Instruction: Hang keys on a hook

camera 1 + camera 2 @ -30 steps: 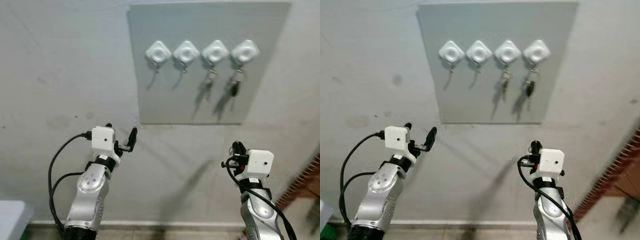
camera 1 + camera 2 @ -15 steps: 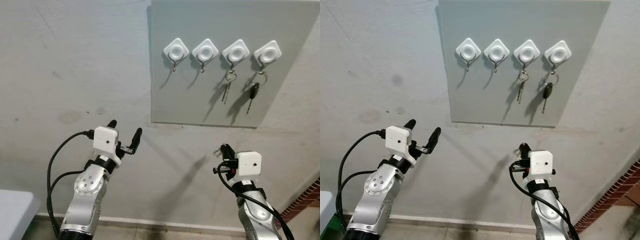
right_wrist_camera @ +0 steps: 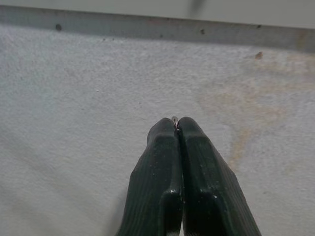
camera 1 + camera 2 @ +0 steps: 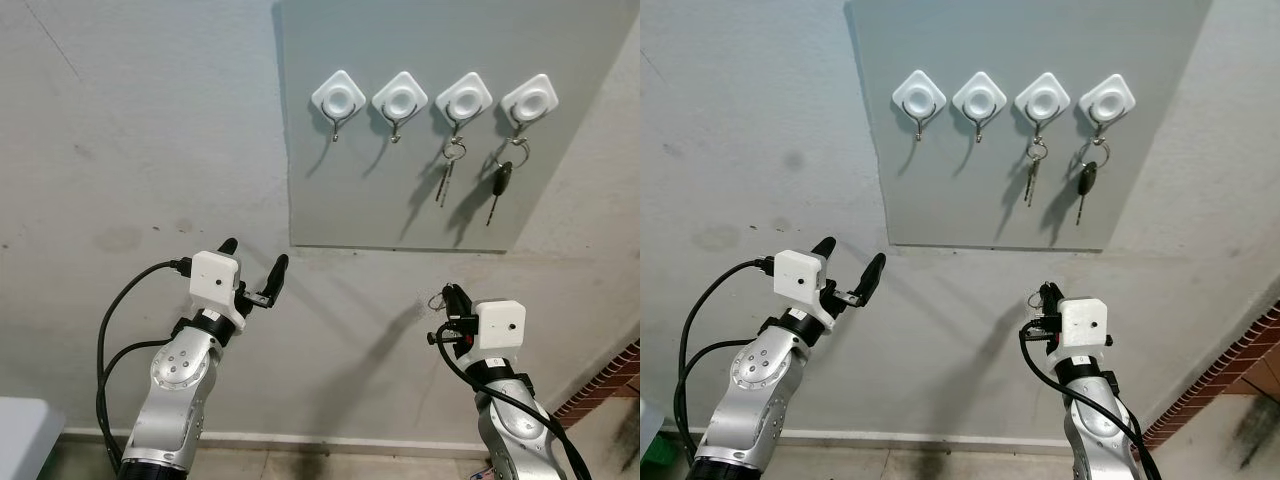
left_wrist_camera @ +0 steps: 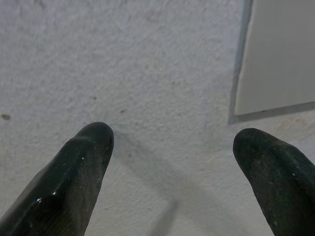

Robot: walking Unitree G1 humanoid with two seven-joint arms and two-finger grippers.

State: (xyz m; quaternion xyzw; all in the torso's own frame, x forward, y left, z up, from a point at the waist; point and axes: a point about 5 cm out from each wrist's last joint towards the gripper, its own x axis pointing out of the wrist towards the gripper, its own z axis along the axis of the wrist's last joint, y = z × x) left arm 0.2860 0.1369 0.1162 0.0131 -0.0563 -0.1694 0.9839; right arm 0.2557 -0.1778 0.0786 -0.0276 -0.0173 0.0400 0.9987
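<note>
Grey and flat, a board (image 4: 400, 130) is fixed to the rough plaster wall (image 4: 130, 130), and four white diamond-shaped hooks sit on it in a row. The first hook (image 4: 338, 98) and the second hook (image 4: 399, 98), counting from the robot's left, hang bare. From the third hook (image 4: 463, 98) dangles a silver key (image 4: 447, 172) on its ring; from the fourth hook (image 4: 527, 98) a black-headed key (image 4: 499, 186).

Below the board, both arms are raised toward the wall. The left claw (image 4: 254, 268) points at the plaster just beside the board's lower corner, its two black fingers (image 5: 83, 167) spread wide with nothing between them. The right claw (image 3: 178, 129) is pressed tight together, and a thin sliver of metal pokes out at the tips; from the head view a small key ring (image 4: 438, 299) shows at that claw, held under the board's lower edge and well below the hooks.
</note>
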